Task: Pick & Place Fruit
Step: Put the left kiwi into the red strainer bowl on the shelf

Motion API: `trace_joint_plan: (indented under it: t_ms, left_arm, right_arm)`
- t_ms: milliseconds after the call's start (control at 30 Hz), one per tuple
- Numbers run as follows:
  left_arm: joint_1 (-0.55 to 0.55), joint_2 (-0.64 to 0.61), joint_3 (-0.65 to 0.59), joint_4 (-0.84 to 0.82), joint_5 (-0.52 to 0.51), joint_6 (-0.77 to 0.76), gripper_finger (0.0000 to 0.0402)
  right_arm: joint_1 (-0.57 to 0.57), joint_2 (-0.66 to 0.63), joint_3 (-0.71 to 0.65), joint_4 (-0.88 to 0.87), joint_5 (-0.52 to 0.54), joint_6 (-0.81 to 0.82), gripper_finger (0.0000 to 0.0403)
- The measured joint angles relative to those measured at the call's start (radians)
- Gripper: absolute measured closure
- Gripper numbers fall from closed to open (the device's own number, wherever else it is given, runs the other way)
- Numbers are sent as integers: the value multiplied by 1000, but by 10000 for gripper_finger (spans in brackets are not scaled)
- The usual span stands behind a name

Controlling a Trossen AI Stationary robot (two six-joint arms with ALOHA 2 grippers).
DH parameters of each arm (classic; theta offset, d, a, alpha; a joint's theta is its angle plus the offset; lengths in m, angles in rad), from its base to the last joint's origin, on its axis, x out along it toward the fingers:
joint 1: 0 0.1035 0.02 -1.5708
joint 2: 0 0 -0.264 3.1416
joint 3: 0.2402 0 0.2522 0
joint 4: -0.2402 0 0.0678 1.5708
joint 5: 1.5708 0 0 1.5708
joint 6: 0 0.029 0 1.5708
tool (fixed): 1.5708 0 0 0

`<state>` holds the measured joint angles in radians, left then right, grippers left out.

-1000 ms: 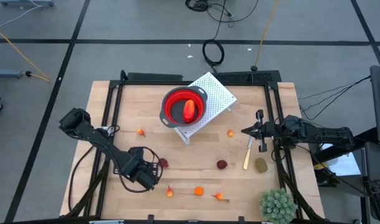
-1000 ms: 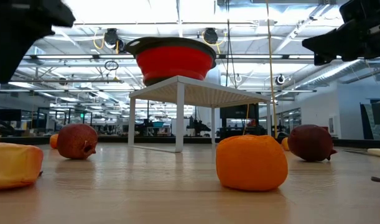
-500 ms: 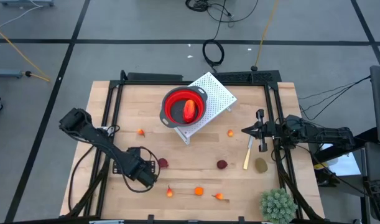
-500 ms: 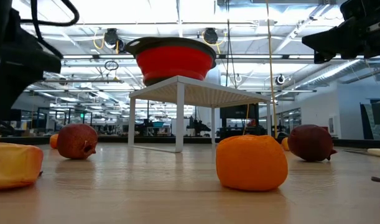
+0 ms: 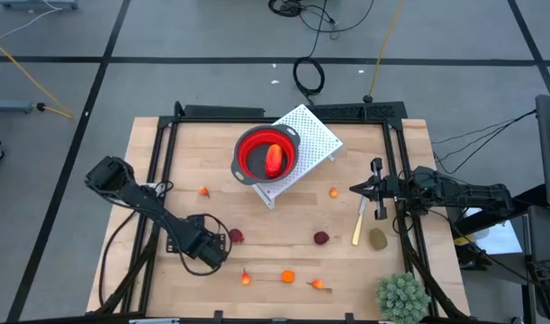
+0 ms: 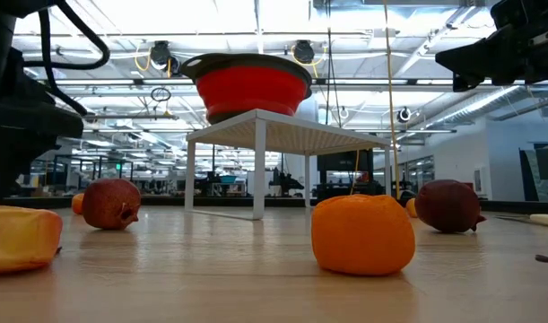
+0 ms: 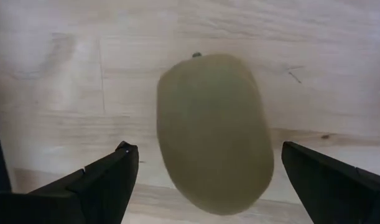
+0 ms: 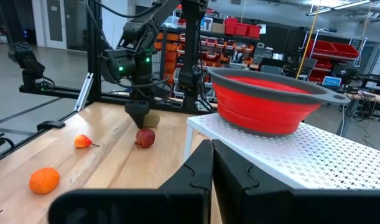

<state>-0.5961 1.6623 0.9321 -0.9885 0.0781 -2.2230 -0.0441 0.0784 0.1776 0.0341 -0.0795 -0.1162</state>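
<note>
Left end effector (image 5: 211,249): fingers spread wide, poised over olive oval (image 7: 214,134) lying on worktop (image 5: 284,238), not touching it. Dark red ball (image 5: 236,236) just beside. Red bowl (image 5: 266,155) on white perforated stand (image 5: 315,135), holding red-orange piece (image 5: 274,159). Right end effector (image 5: 355,190): fingers closed, empty, beside stand.

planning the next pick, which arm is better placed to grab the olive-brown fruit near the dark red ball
Left. The left gripper hangs open directly over the olive-brown fruit; the right gripper waits shut across the table.
</note>
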Motion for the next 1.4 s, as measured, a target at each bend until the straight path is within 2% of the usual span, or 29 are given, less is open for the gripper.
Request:
trace_joint_plan:
  t_ms: [233,633,733,833,1067,1233,1400]
  left_arm:
    - [0,0,0,-29,-38,-28,22]
    - [1,0,0,-61,-59,-31,190]
    - [1,0,0,-59,-61,-29,215]
    - [1,-15,4,-60,-80,-22,219]
    - [-30,-89,63,-56,-336,49,202]
    - [-62,-165,112,-53,-562,117,212]
    - [-93,-227,147,0,-820,219,201]
  right_arm:
    - [0,0,0,0,0,0,403]
    - [0,0,0,0,0,26,403]
    - [0,0,0,0,0,26,403]
    - [0,0,0,0,0,26,403]
    - [0,0,0,0,1,26,403]
    - [0,0,0,0,0,26,403]
    - [0,0,0,0,0,26,403]
